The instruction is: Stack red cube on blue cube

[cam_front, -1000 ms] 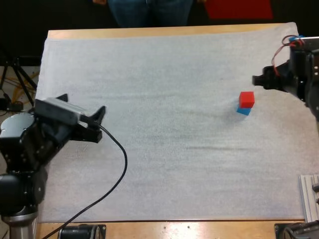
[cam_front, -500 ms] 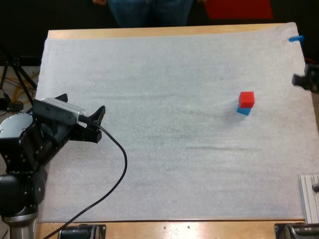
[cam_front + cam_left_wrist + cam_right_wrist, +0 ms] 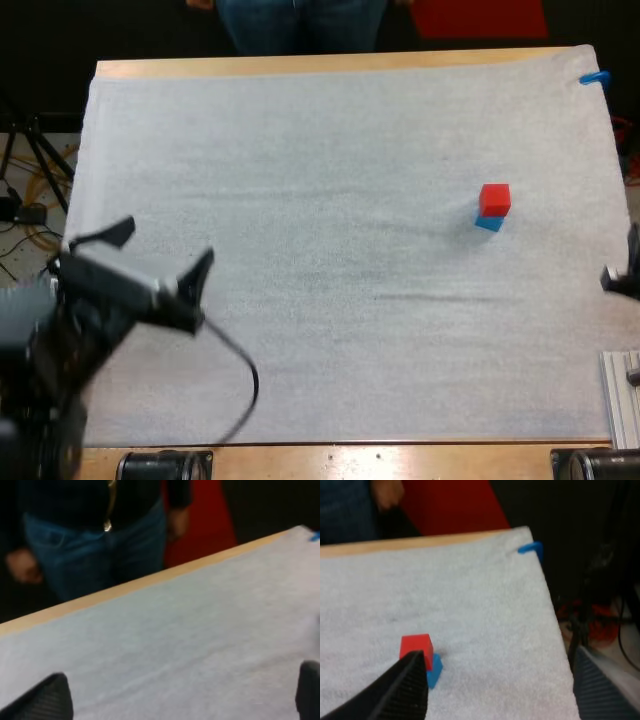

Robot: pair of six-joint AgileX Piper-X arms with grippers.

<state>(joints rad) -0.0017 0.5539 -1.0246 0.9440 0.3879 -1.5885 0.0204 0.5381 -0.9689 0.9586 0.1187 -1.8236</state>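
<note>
Mat [image 3: 330,130]: red cube [image 3: 494,198] stacked; left end effector [image 3: 165,243] spread; right end effector [image 3: 497,652] spread, retreated.

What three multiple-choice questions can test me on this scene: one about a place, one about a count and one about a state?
1. Where is the red cube?
A. on the blue cube
B. beside the blue cube
C. under the blue cube

2. How many cubes are on the mat?
A. one
B. two
C. three

3. How are the fingers of the right gripper?
A. shut on a cube
B. shut on nothing
C. open

Answers:
1. A, because the red cube rests on top of the blue one.
2. B, because there is one red and one blue.
3. C, because the fingers stand apart and hold nothing.
</note>
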